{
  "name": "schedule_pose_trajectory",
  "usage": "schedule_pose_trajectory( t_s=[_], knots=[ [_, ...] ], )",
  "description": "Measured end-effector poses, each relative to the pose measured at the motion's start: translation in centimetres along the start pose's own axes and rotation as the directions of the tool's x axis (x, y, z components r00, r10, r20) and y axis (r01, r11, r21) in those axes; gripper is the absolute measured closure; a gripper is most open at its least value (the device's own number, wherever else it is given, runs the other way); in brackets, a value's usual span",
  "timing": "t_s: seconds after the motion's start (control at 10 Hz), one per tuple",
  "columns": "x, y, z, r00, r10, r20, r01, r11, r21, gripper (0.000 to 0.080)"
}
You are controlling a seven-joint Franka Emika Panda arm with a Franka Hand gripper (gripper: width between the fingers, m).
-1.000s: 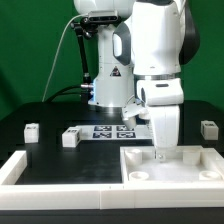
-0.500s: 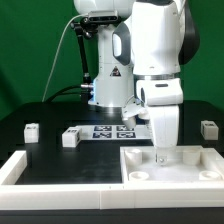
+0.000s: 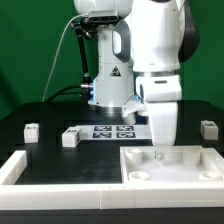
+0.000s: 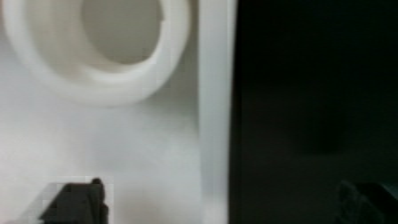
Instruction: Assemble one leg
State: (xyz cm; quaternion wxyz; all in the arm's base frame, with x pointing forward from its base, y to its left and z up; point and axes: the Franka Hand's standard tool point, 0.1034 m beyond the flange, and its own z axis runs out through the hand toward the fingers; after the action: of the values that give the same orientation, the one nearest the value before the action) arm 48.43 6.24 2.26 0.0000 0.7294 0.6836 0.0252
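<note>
The gripper hangs straight down over the far edge of the large white tabletop. In the wrist view the gripper is open and empty. One fingertip is over the white tabletop, near a round corner socket. The other fingertip is over the black table. Three small white legs with tags lie on the table: one leg at the exterior view's left, one leg beside the marker board, and one leg at the exterior view's right. None is held.
The marker board lies flat behind the tabletop. A white raised border runs along the table's front, from the exterior view's left. The robot base stands at the back.
The arm has risen slightly above the tabletop. The legs and the tabletop have not moved.
</note>
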Motion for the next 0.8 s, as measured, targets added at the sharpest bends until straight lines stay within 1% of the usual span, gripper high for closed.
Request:
schedule_pose_trajectory(
  t_s=[0.1,0.3,0.4,0.5,0.8],
  knots=[
    [0.1,-0.5,-1.0,1.000,0.018,0.008,-0.018,1.000,0.001,0.0151],
    [1.0,-1.4,-3.1,0.988,0.154,0.013,-0.154,0.988,-0.020,0.0151],
    [1.1,-1.5,-3.5,0.989,0.149,0.013,-0.149,0.989,-0.026,0.0151],
    [1.0,-1.5,-3.3,0.985,0.174,0.013,-0.174,0.985,-0.022,0.0151],
    [1.1,-1.7,-3.2,0.910,0.414,0.000,-0.414,0.910,-0.024,0.0151]
  ],
)
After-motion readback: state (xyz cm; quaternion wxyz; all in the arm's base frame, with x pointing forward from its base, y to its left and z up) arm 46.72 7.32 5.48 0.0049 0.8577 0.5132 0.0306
